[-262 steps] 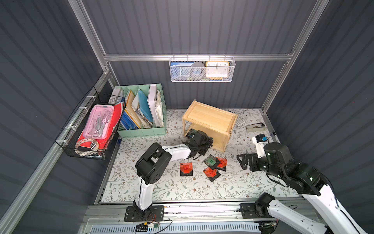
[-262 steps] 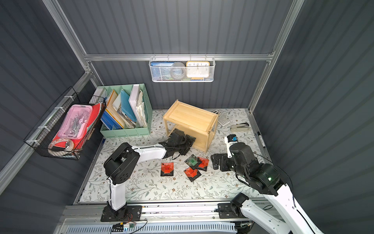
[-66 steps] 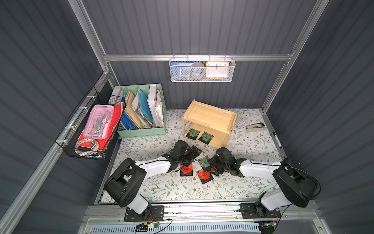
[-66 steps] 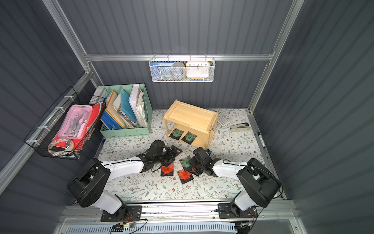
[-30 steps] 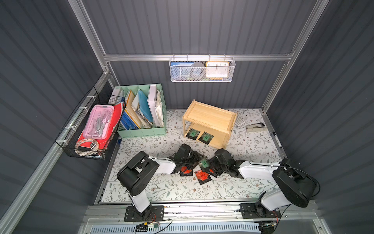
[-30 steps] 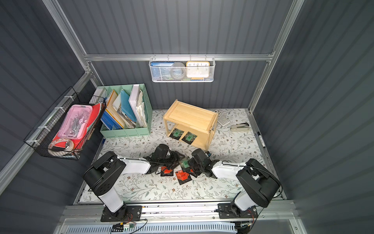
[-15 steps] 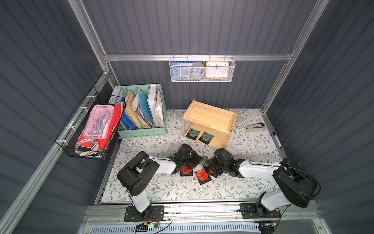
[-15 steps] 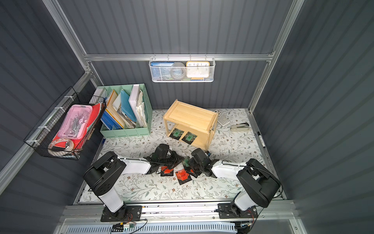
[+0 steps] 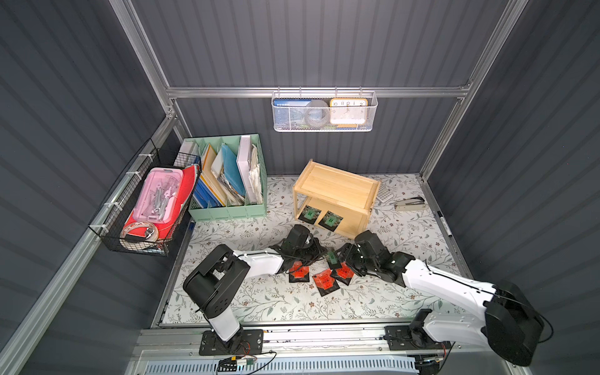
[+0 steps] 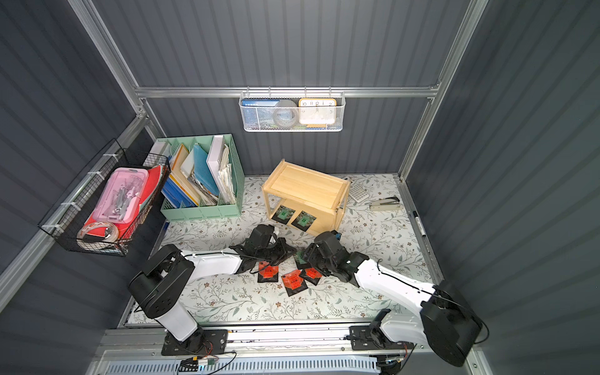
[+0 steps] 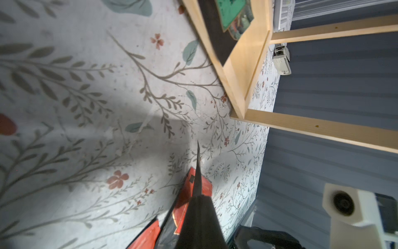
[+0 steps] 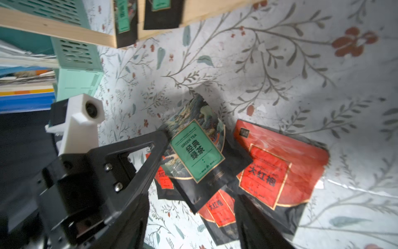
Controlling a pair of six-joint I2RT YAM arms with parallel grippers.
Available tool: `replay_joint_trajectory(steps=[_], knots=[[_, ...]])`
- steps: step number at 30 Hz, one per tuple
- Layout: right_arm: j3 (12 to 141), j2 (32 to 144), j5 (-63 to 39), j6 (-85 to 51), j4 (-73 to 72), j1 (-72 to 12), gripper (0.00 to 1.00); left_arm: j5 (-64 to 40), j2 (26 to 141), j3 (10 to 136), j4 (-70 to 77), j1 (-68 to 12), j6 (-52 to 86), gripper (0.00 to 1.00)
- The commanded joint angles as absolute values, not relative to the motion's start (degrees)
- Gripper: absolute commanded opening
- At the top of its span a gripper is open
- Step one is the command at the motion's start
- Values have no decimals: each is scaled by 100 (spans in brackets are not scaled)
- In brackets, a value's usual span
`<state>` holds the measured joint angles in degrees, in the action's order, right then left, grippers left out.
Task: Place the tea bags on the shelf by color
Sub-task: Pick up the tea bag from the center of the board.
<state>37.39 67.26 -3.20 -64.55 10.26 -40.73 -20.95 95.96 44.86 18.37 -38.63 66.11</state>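
Mint file organizer [image 9: 227, 212] w/ folders back-left of me. Black wire basket [image 9: 130, 242] w/ pink case [image 9: 159, 198] on side wall. White mesh basket [image 9: 321, 126] w/ clock [image 9: 349, 110] on rear rail. Calculator [image 9: 384, 195], stapler [image 9: 409, 204], marker [image 9: 443, 224] back-right.

The worktop [image 9: 259, 302] is covered by a floral sheet. Set directly on it are a mint-green file organizer [image 9: 227, 209], the wooden shelf [image 9: 336, 190], a calculator [image 9: 384, 194] and a stapler [image 9: 409, 204]. Three red-labelled tea bags [image 9: 325, 283] are laid flat, close together. Two green-labelled tea bags [image 9: 310, 214] are lodged on the shelf's lower tier, overhanging its front.
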Motion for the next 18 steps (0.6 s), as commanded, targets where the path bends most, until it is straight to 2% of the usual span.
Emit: replay_joint_trajectory(steps=[1, 9, 18], knots=[[3690, 6134, -486, -5687, 1882, -3979, 68, -2348, 9277, 4630, 1440, -3844, 5946, 0], [2900, 4312, -1106, -5473, 1986, -3690, 65, -3144, 8688, 4548, 1118, -3586, 4899, 0], [2786, 4025, -2044, -5531, 1882, -3595, 63, -4316, 8067, 4434, 812, -3147, 3959, 0]])
